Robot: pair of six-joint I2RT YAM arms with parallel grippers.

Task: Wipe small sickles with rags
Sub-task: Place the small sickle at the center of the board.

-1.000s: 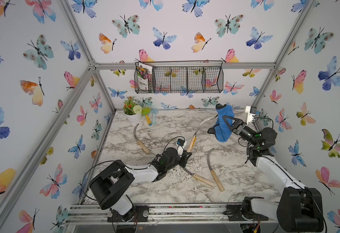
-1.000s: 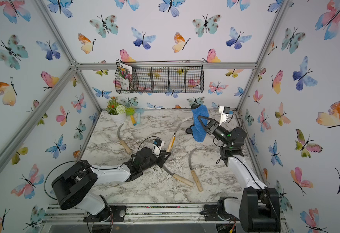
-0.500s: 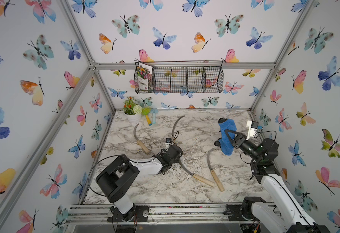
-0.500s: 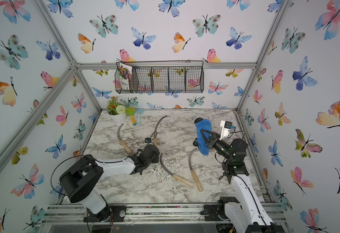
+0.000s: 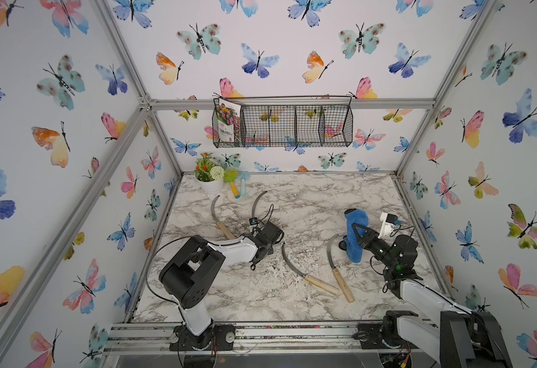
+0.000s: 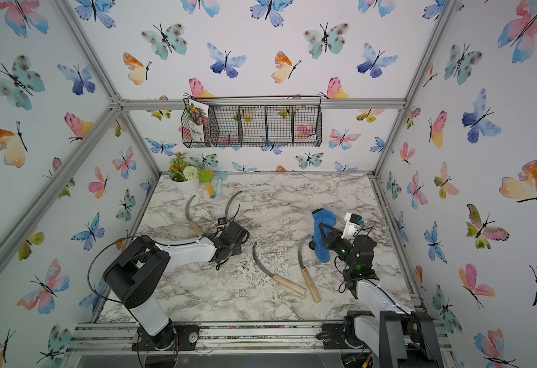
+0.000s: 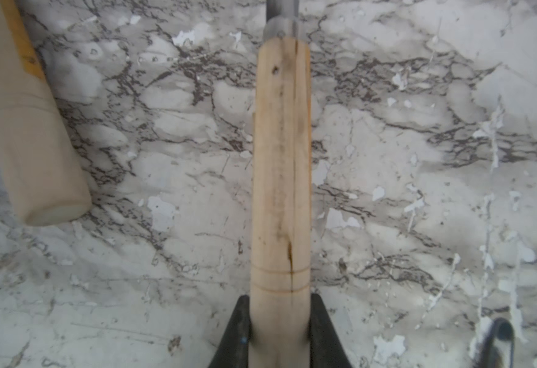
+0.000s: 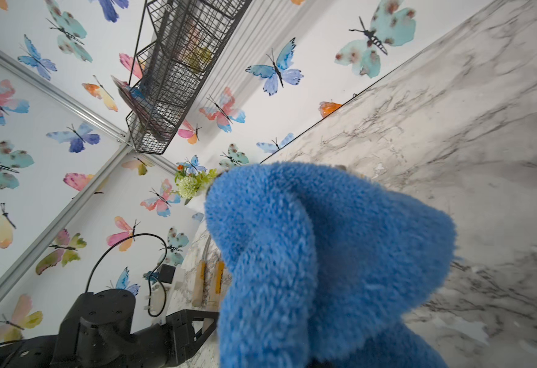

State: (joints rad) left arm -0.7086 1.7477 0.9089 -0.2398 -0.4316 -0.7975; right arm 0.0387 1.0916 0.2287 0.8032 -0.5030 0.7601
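Four small sickles show in both top views. My left gripper (image 5: 261, 232) (image 7: 280, 331) is shut on the pale wooden handle (image 7: 281, 165) of one, and its grey blade (image 5: 257, 204) (image 6: 229, 204) points to the far wall, low over the marble table (image 5: 324, 197). A second sickle (image 5: 217, 214) (image 6: 188, 208) lies just left of it; its handle end (image 7: 28, 143) shows in the left wrist view. Two more sickles (image 5: 292, 264) (image 5: 332, 255) lie mid-table. My right gripper (image 5: 358, 234) is shut on the fluffy blue rag (image 5: 354, 250) (image 6: 321, 237) (image 8: 324, 255), held above the table right of them; its fingers show in both top views.
A white flower pot (image 5: 211, 184) and yellow and light-blue handled toy tools (image 5: 238, 188) stand at the far left corner. A black wire basket (image 5: 283, 126) hangs on the back wall. Aluminium frame posts and a front rail (image 5: 261, 331) bound the table.
My left gripper has carried its sickle a little to the left, beside the other sickle. My right gripper has drawn back toward the near right, lower, with the rag.
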